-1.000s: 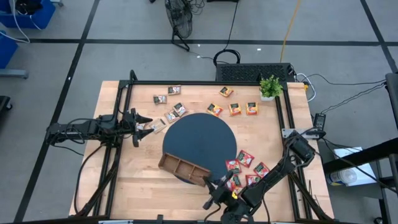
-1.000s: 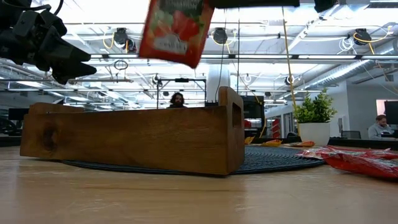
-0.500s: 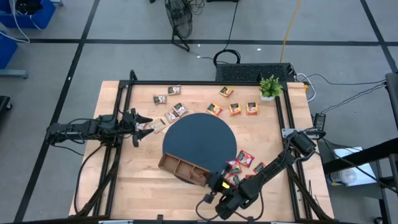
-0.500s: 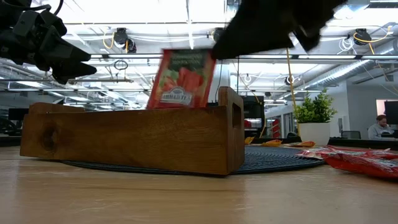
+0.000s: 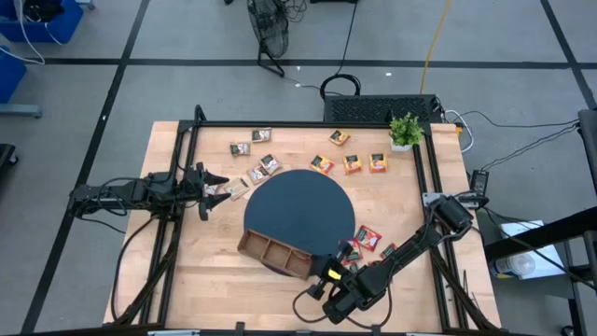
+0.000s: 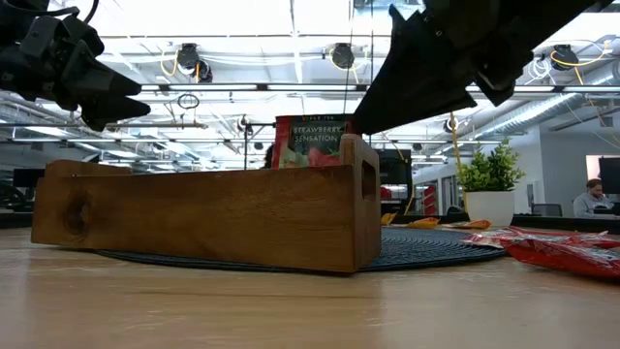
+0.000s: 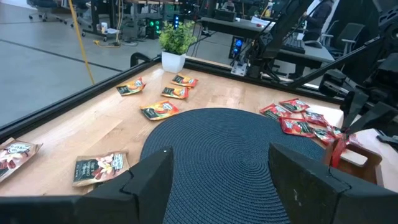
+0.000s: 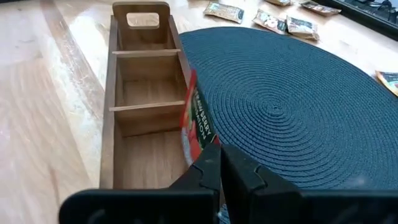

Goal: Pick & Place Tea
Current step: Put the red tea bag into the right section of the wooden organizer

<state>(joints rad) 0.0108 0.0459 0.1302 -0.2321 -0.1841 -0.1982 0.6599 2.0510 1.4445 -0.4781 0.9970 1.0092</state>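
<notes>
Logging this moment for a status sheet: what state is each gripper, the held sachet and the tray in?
Right gripper: shut on the red tea sachet.
Red tea sachet: upright, lowered into the tray's end compartment.
Long three-compartment wooden tray: other two compartments empty.
Left gripper: open, waiting at the table's left.

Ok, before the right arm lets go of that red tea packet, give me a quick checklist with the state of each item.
1. Right gripper pinching the red tea packet: ok.
2. Packet inside the wooden tray, in the end compartment nearest the gripper: ok.
3. That compartment free of other packets: ok.
4. Packet resting on the tray floor: cannot tell, it stands tilted against the wall.
5. Left gripper well away from the tray: ok.
</notes>
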